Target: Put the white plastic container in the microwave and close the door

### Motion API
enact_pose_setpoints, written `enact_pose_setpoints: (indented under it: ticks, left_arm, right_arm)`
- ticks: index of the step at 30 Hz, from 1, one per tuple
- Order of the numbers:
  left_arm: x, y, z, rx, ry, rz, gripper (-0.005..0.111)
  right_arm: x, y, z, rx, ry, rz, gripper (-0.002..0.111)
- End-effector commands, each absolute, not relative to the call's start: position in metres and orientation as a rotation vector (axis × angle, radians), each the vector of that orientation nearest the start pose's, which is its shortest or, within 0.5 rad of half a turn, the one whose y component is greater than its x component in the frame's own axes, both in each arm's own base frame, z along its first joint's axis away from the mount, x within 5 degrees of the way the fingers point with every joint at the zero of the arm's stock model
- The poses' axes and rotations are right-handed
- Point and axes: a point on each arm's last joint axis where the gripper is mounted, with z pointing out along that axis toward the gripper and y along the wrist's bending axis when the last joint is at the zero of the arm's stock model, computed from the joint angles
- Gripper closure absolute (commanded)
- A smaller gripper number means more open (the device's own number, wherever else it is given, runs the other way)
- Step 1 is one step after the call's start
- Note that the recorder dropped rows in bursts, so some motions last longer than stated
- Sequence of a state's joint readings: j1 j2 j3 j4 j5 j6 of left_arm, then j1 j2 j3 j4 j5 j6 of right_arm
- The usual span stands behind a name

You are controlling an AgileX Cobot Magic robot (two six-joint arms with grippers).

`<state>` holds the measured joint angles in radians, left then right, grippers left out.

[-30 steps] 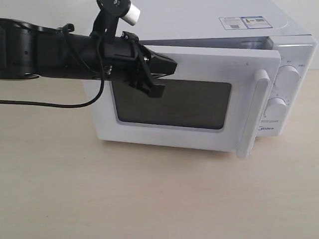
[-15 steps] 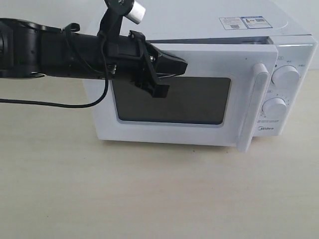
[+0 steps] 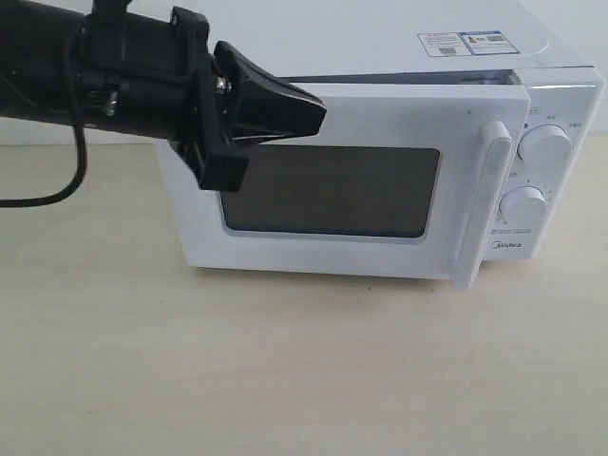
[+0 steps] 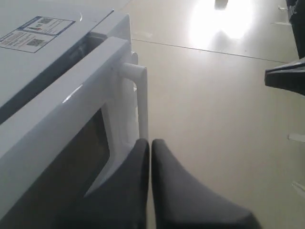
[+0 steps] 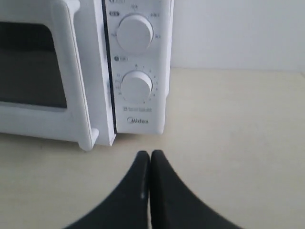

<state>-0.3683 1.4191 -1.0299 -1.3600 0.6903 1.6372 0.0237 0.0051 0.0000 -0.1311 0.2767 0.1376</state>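
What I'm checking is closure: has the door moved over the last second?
Yes. The door swung inward toward the microwave body, closing the gap beside the dials.

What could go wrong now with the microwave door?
1. The door may not be latched: the left wrist view shows a dark gap along its top, so it could swing open.
2. The shut left gripper sits close to the door; a careless move could scrape it or shove the microwave.
3. No container shows through the dark window, so whether it is inside is unknown.
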Motion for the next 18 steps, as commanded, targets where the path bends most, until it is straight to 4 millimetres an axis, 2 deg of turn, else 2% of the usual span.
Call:
enact_pose_setpoints:
  ticks: [1,4,7,10,12,13,18]
  left_arm:
    - [0.240,-0.155,0.324,1.075,1.694,-0.712,0.103]
    - [0.229,-0.149,0.319,1.086,1.706,-0.680,0.103]
    - [0.217,-0.144,0.317,1.072,1.714,-0.683,0.103]
    - [0.204,-0.139,0.319,1.039,1.720,-0.703,0.103]
    - [0.192,-0.134,0.324,1.034,1.690,-0.691,0.103]
    - [0.188,-0.132,0.326,1.032,1.680,-0.686,0.103]
    - [0.167,-0.124,0.335,1.023,1.619,-0.666,0.103]
  right_arm:
    - [0.056,0.000,0.204,-0.015,1.589,-0.007,0.108]
    - [0.056,0.001,0.215,-0.028,1.460,0.007,0.108]
    - [0.050,0.004,0.237,-0.004,1.210,0.100,0.108]
    - [0.032,0.008,0.267,-0.017,0.826,0.214,0.108]
    - [0.017,0.010,0.280,-0.011,0.619,0.365,0.108]
    - [0.015,0.010,0.288,-0.004,0.609,0.396,0.108]
    - [0.009,0.013,0.342,-0.021,0.795,0.366,0.108]
